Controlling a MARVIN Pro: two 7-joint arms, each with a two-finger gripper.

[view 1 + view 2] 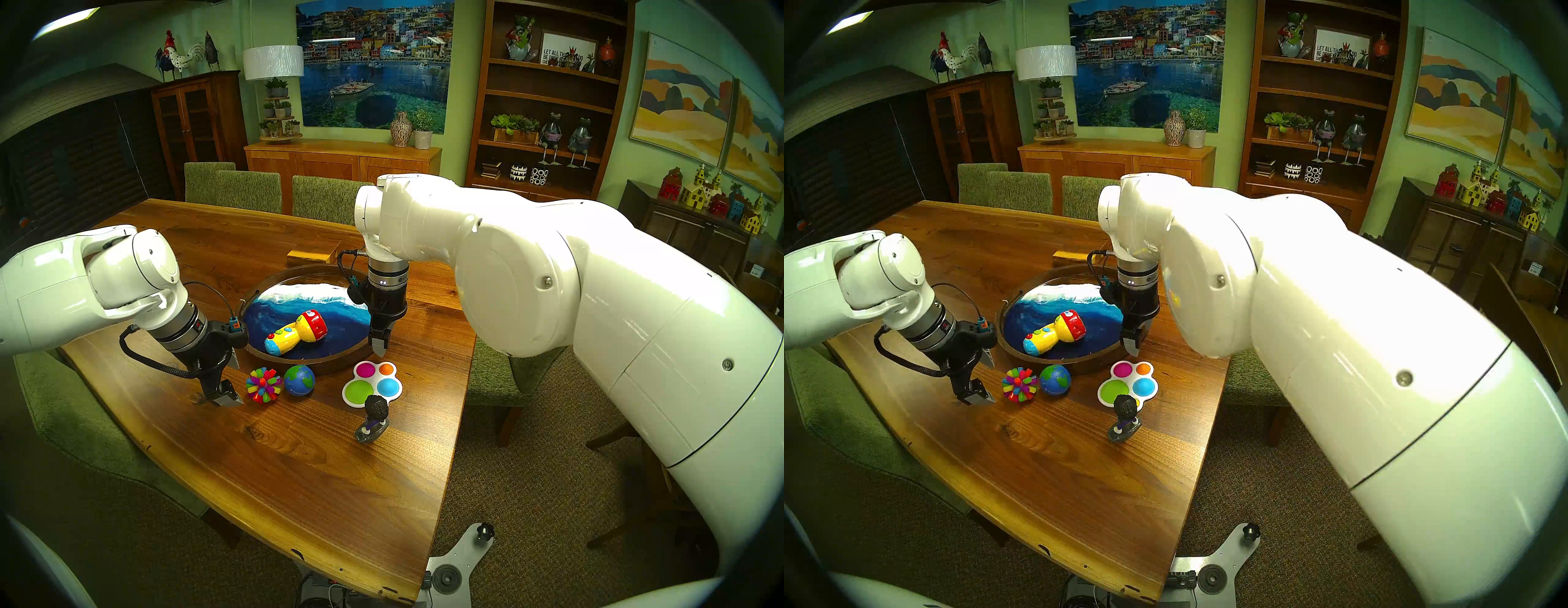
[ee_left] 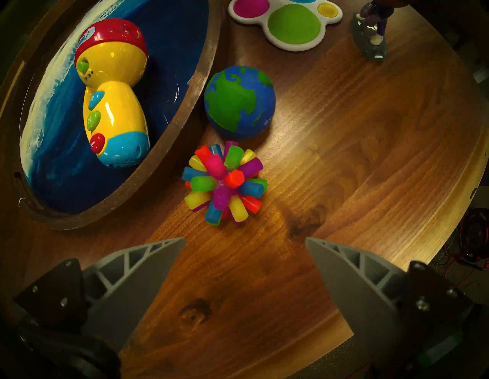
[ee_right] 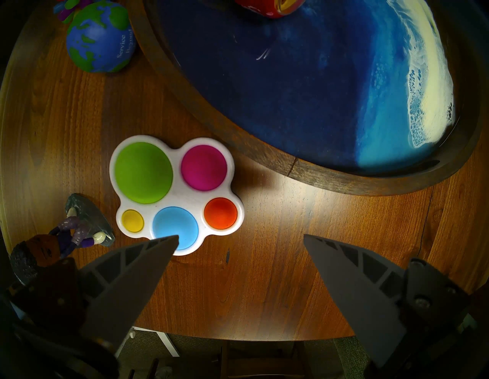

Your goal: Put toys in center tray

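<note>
- Spanning most of the head view, one wooden worktop (image 1: 297,467) carries everything; the toys cluster near its middle, likely so both arms can reach them.
- One round tray (image 1: 259,293), dark-wood rimmed with a blue and white wave surface, sits at centre frame as the single drop-off spot, much wider than any toy.
- Two end effectors are in view. The left end effector (image 1: 229,380) hangs at centre-left, tilted steeply toward the worktop, its fingers spread wide and holding nothing; it seems lined up for the nearest toy.
- The right end effector (image 1: 380,339) points straight down over the tray's right rim, fingers likewise spread and empty.
- Five toys in all: one in the tray, four outside it.
- One yellow flashlight (image 1: 295,332) with a red head lies on its side inside the tray, so that part of the job looks done.
- One white popper (image 1: 372,384) lies flat just below the tray's lower right; the right wrist view shows five coloured bubbles on it.
- One globe ball (image 1: 299,380) rests touching or nearly touching the tray's lower rim.
- One spiky rainbow ball (image 1: 264,384) sits just left of the globe, closest to the left end effector.
- One dark-haired purple figurine (image 1: 372,418) stands upright on its base, below the popper.
</note>
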